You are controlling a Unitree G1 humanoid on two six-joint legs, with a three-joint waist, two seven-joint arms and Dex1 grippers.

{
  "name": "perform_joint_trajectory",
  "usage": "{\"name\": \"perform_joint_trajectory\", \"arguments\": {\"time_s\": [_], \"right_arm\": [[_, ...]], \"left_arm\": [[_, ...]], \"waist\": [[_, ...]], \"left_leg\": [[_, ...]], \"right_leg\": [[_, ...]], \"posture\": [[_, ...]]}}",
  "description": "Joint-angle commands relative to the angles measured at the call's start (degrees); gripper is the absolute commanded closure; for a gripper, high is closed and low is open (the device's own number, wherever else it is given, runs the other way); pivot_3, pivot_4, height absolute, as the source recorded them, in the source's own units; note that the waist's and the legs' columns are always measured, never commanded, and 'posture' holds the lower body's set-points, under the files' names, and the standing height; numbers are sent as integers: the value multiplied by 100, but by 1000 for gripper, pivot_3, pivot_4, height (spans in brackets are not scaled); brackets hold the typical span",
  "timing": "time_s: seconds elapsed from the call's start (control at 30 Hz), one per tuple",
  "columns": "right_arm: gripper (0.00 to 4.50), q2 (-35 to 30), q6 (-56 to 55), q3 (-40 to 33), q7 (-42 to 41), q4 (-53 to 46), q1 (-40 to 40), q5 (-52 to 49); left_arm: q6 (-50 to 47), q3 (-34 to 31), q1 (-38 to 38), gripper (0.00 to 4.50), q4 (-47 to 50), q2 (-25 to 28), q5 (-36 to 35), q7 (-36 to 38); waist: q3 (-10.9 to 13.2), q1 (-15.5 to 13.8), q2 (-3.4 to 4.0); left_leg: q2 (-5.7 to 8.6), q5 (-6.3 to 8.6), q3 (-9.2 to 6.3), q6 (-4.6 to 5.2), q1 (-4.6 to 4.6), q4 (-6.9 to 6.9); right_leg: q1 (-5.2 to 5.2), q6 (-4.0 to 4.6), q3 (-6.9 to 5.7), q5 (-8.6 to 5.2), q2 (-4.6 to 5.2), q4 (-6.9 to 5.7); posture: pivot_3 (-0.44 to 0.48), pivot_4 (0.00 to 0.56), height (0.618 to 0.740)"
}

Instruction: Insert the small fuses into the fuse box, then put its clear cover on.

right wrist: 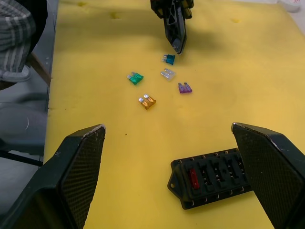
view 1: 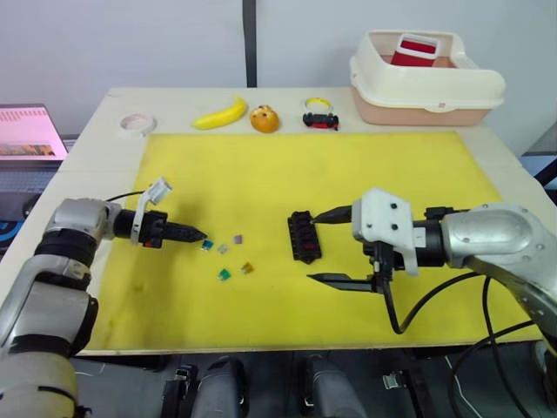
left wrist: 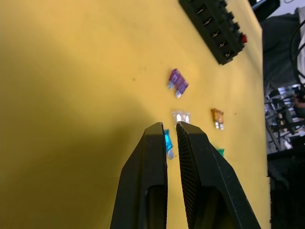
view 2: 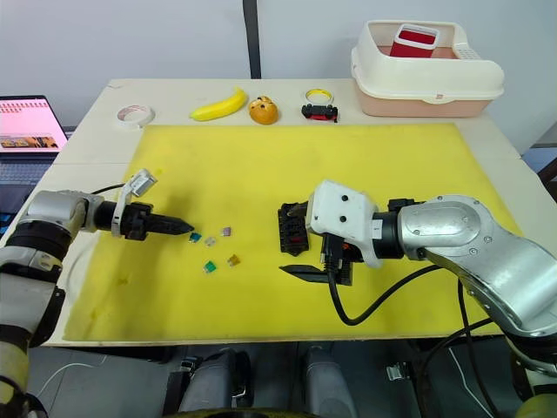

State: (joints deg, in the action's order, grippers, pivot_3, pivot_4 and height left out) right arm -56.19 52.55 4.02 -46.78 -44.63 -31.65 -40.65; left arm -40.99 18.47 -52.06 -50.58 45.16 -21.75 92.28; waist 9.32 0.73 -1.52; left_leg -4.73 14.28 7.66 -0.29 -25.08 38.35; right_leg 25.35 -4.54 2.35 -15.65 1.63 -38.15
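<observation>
Fuses: 5 loose on the yellow mat (view 1: 261,192), teal fuse (view 1: 207,245), clear-grey (view 1: 223,249), purple (view 1: 239,238), green (view 1: 224,274), amber (view 1: 247,268). 1 red fuse (right wrist: 193,178) already sits in the fuse box (view 1: 304,236), which lies mid-mat, long axis running away from the robot.

Left tool (left wrist: 170,128): fingers nearly pressed together, tips right at the teal fuse; in the left wrist view it shows in the narrow gap between them. Whether it is pinched or only bracketed cannot be told. Left arm is clearly nearer the loose fuses; the box lies well off toward the robot's right.

Right tool (view 1: 320,246): fingers spread wide, straddling the box, holding nothing.

Clear cover: not made out. Slot detail small; empty slots uncountable.
</observation>
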Motion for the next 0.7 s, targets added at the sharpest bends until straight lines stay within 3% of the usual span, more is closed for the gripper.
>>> {"name": "perform_joint_trajectory", "arguments": {"time_s": [0.03,0.07,0.2,0.7], "right_arm": [[0,65,-21,-47,74,-127,4,-4],[0,76,-13,-41,93,-140,7,-11],[0,131,-1,52,150,-191,2,36],[0,160,243,99,98,-227,-123,-198]], "left_arm": [[-42,38,30,3492,56,154,2,22],[-54,71,51,3230,85,163,-17,22],[-26,52,98,1384,126,138,-14,22],[-255,524,332,1384,371,245,-273,22]], "waist": [[0,1,0],[0,1,0],[0,-7,0],[-1,15,1]], "left_leg": [[0,0,-1,0,0,0],[0,0,0,0,0,0],[0,0,-1,0,0,0],[-1,0,-1,0,2,1]], "right_leg": [[0,0,0,0,0,0],[0,0,0,0,0,0],[-2,0,0,0,1,-1],[0,1,-2,0,-2,-6]], "posture": [[0,150,739],[0,150,739],[0,150,739],[0,150,739]]}}
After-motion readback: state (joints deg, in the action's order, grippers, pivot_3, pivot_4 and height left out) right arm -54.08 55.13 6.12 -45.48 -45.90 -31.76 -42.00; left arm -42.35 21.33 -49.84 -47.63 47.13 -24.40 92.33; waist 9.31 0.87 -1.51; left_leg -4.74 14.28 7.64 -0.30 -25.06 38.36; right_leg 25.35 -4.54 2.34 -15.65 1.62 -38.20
